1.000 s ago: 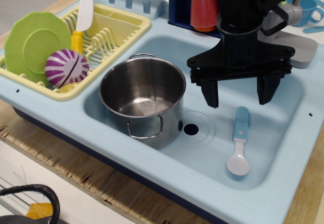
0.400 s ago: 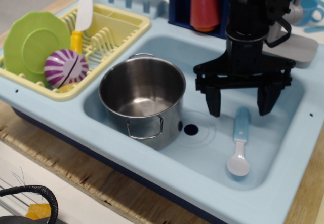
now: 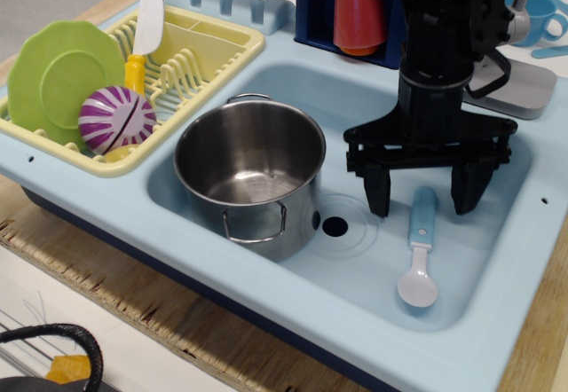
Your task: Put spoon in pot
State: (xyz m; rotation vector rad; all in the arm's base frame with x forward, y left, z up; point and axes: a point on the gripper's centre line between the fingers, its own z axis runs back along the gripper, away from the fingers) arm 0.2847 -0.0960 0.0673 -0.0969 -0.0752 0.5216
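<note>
The spoon (image 3: 420, 248), light blue handle and white bowl, lies flat on the sink floor at the right, handle pointing away from me. The steel pot (image 3: 250, 175) stands upright and empty in the left part of the sink, wire loop handles front and back. My black gripper (image 3: 423, 199) hangs open straight over the top end of the spoon's handle, one finger (image 3: 379, 192) to its left and one to its right, low in the sink. It holds nothing.
The light blue sink basin (image 3: 497, 223) has a drain hole (image 3: 335, 226) between pot and spoon. A yellow dish rack (image 3: 209, 46) at the left holds a green plate (image 3: 53, 77), a purple striped ball (image 3: 116, 119) and a white-bladed knife (image 3: 147, 19). An orange cup (image 3: 358, 9) stands behind.
My gripper has moved down and slightly right, so its open fingers now straddle the spoon's handle end. Spoon and pot have not moved.
</note>
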